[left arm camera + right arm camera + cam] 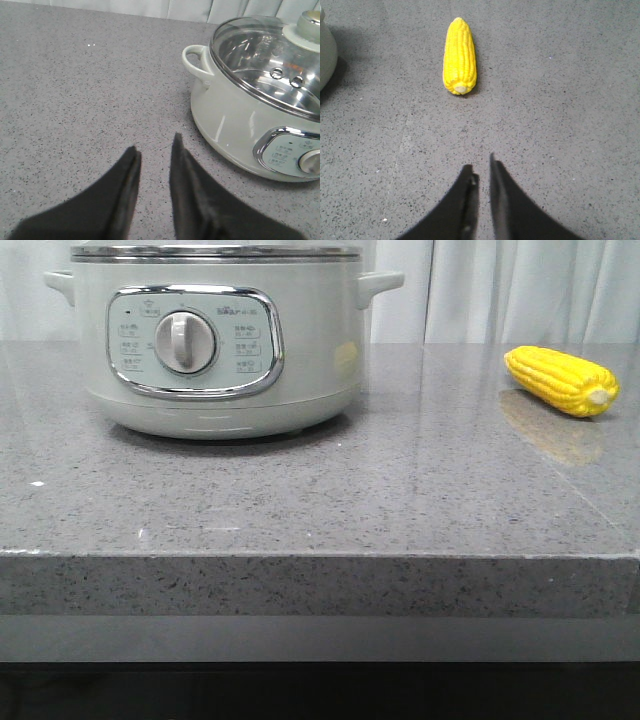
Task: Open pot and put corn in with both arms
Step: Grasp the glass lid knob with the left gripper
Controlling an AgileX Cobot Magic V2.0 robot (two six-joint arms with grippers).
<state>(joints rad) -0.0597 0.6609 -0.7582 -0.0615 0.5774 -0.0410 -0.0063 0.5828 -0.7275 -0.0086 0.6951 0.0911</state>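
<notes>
The pale mint-green pot (220,380) stands at the back left of the grey stone counter, with its dial facing me. In the left wrist view the pot (230,120) has a glass lid (265,65) on it, topped by a pale knob (310,22). The yellow corn (560,380) lies on the counter at the right, stub end towards the front. My left gripper (155,142) is open and empty, well above the counter beside the pot's side handle (196,62). My right gripper (482,167) is nearly closed, with only a narrow slit, and empty, a short way in front of the corn (460,55). Neither gripper shows in the front view.
The counter (320,510) ends in a thick front edge (320,580). Pale curtains (520,290) hang behind it. An edge of the pot (325,50) shows in the right wrist view, apart from the corn.
</notes>
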